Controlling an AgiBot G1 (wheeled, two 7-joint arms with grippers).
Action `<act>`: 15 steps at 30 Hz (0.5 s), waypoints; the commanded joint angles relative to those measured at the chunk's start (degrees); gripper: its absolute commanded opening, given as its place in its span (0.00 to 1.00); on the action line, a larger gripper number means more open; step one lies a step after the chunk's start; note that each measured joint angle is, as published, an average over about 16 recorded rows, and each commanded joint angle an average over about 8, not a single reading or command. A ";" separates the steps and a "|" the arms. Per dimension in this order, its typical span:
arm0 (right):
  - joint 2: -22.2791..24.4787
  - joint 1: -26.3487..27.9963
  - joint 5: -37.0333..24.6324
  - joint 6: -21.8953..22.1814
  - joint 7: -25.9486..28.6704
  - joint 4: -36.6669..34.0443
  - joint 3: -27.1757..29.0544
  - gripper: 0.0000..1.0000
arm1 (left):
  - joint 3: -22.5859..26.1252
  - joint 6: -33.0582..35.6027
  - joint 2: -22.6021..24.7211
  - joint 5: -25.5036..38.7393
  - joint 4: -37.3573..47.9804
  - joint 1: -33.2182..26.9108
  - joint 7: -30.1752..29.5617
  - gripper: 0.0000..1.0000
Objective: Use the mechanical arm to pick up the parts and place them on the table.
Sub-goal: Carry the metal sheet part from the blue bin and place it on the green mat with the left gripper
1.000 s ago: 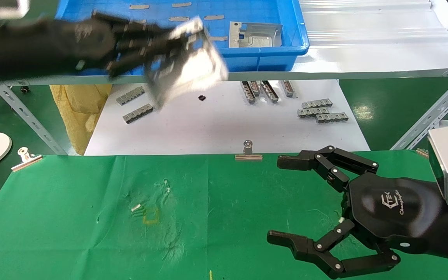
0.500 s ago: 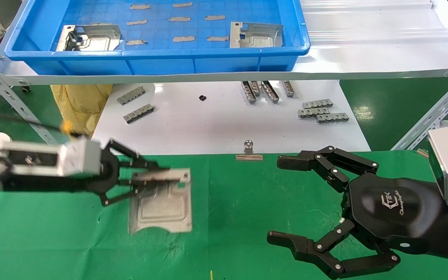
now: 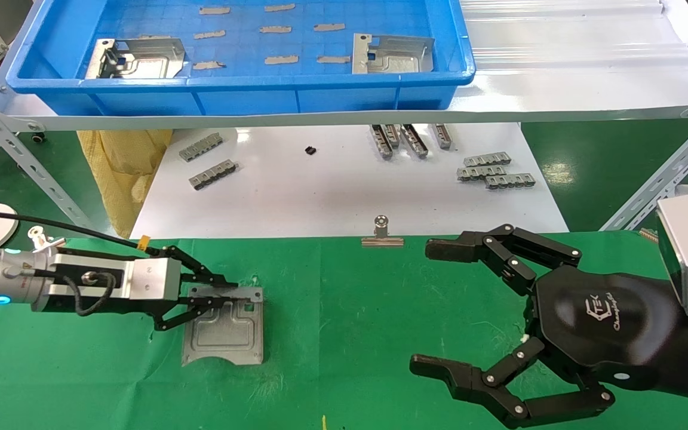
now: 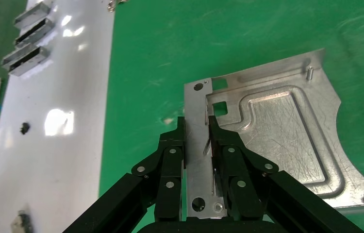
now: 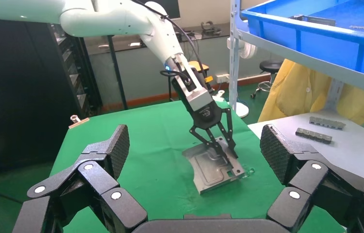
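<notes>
Head view first: over by the table's [image 3: 380, 358] left edge, the left gripper [image 3: 224, 291] is down low with its fingers pinched onto the folded rim of a part [image 3: 224, 328], and the plate looks to lie flat on the green cloth. Left wrist view confirms it, both fingertips [image 4: 177, 141] squeezing that upright tab, the embossed face [image 4: 277, 131] spread out beyond. So this is the set-down step, and I'd say the release is all that's wanting: spread the fingers, lift clear without dragging the plate. Up on the shelf, the blue bin [image 3: 230, 98] holds two more parts [image 3: 135, 58]. Far right, the right gripper [image 3: 433, 307] hovers above the table's right front corner, fingers spread wide, holding nothing.
</notes>
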 commanded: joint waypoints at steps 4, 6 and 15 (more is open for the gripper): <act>0.00 0.00 0.00 0.00 0.00 0.00 0.00 1.00 | 0.12 0.55 0.97 0.19 2.71 -0.54 2.50 1.00; 0.00 0.00 0.00 0.00 0.00 0.00 0.00 1.00 | 0.01 1.87 0.99 -0.04 3.69 -1.04 2.52 1.00; 0.00 0.00 0.00 0.00 0.00 0.00 0.00 1.00 | -2.89 7.02 0.41 -4.47 9.16 -2.30 -3.66 1.00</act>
